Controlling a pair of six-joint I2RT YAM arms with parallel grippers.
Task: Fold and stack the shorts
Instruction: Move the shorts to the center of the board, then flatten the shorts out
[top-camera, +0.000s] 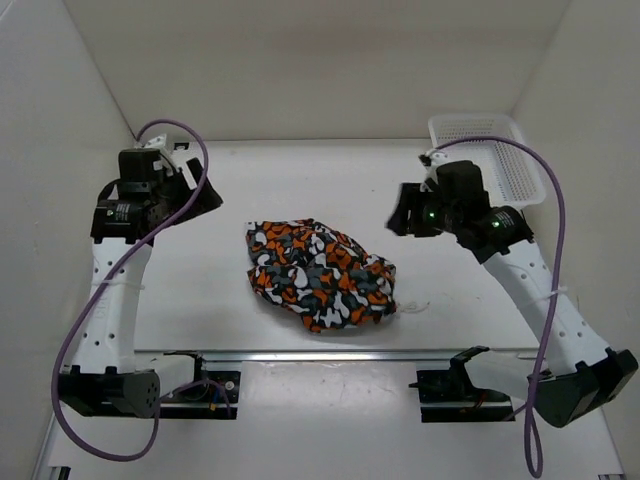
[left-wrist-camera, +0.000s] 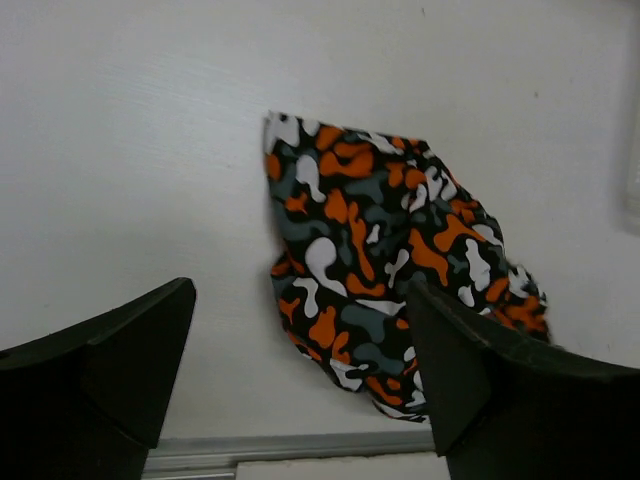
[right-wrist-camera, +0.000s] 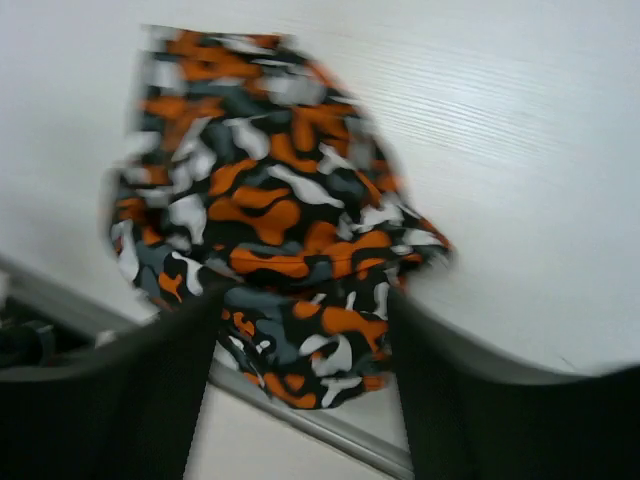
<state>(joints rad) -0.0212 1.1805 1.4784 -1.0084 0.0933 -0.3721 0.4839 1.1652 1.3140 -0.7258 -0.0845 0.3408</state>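
Loosely bunched camouflage shorts at the middle of the white table (a crumpled heap, nearer the front edge). Well to their left, left gripper, jaws spread wide, holding nothing. To their right, right gripper, jaws parted, likewise empty. Far right, white mesh basket.

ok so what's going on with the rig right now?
Two arms are set up to fold a pair of camouflage-print shorts. The shorts lie in a crumpled heap in the middle of the table, not yet folded, and neither arm holds them. The left end effector hangs open above the table on the heap's left. The right end effector is raised on the heap's right, open too. A white mesh basket sits at the far right corner.
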